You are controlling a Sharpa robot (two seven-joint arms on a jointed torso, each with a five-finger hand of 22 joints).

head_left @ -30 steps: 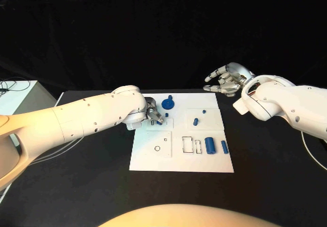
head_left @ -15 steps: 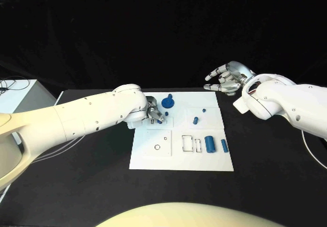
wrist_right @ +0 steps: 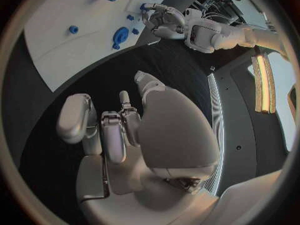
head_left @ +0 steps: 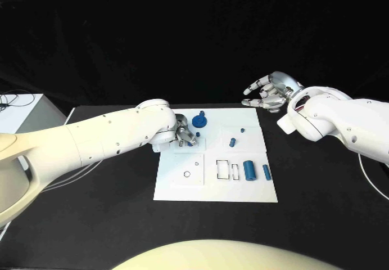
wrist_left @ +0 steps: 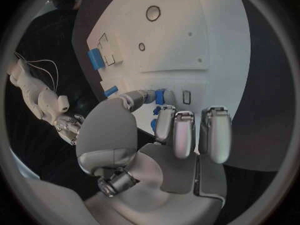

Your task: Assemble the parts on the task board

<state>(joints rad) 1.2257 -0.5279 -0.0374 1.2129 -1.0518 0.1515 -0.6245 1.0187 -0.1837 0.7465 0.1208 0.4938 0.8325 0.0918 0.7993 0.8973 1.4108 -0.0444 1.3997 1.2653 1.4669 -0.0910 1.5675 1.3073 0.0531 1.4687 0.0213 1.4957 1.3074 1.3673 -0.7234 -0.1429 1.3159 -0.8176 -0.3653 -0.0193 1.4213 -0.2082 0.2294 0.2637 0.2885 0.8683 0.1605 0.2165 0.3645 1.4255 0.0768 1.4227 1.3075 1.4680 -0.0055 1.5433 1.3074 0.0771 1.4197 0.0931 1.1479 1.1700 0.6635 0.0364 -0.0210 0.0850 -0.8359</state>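
1. Blue is what I track first: my left hand [head_left: 183,135] pinches a small blue part [wrist_left: 160,96] between thumb and fingers [wrist_left: 175,130], low over the far-left quarter of the task board [head_left: 182,191].
2. Compared with a second ago, that hand has crept slightly to the right over the board and turned a little; the small part between its fingers has come along. The whole head view has also shifted a touch, so I read the real travel as small.
3. Nothing else has moved. The blue gear-like part [head_left: 200,121] sits just beyond the left hand at the board's far edge, a small blue peg [head_left: 232,143] stands right of centre, and the blue cylinder [head_left: 249,171] with a thinner blue pin [head_left: 267,172] beside it lies in the near-right area next to the rectangular outlines [head_left: 227,170].
4. My right hand [head_left: 270,93] hovers beyond the far-right corner of the board, above the black counter [head_left: 97,225], fingers spread and curved, grasping nothing. It has barely stirred over the last second.
5. My reading: the left hand is fine-aligning its part over a slot or post near the small rectangular socket [wrist_left: 185,97], not yet seating it. I cannot tell whether the part touches the board.
6. Most pieces lie loose, so I judge the assembly early.
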